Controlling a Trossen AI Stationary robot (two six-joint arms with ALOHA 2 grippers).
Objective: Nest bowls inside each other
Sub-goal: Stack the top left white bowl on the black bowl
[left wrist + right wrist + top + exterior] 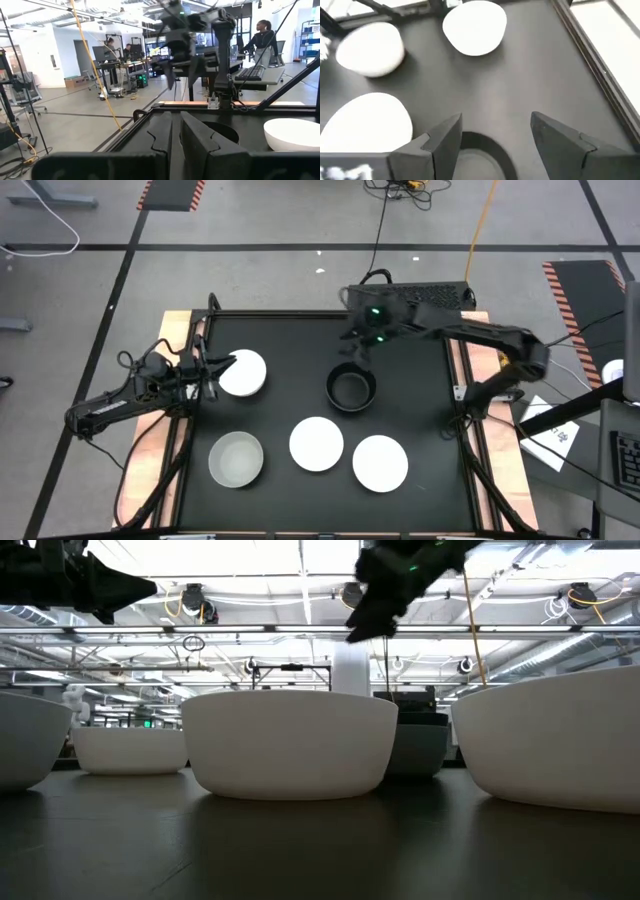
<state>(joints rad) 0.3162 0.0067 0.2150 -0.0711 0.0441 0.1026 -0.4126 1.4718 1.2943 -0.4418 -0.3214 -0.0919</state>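
Closest to the low camera, a round white bowl [289, 743] sits at the front centre of the black worktop [420, 410], with a second white bowl [555, 738] just beside it toward the right arm's side. From above these two are the front-centre white bowl [317, 444] and its neighbour [380, 463], near each other but apart. On the other side stands a pale grey translucent-looking bowl [236, 459], clearly separate from them.

Farther back, a small round black bowl [351, 388] stands near the worktop's middle. The right end effector [357, 350] hovers above its far rim with the jaws spread wide; in the right wrist view its two dark fingers [443, 137] frame the bowl's dark rim [482, 145] without touching it.

A third white bowl [243, 373] lies at the left side of the worktop. The left end effector [221, 366] is at its edge, raised above the surface in the low view [140, 586], its fingers [197, 137] close together with a narrow gap, gripping nothing visible.

No bowl is nested in another.
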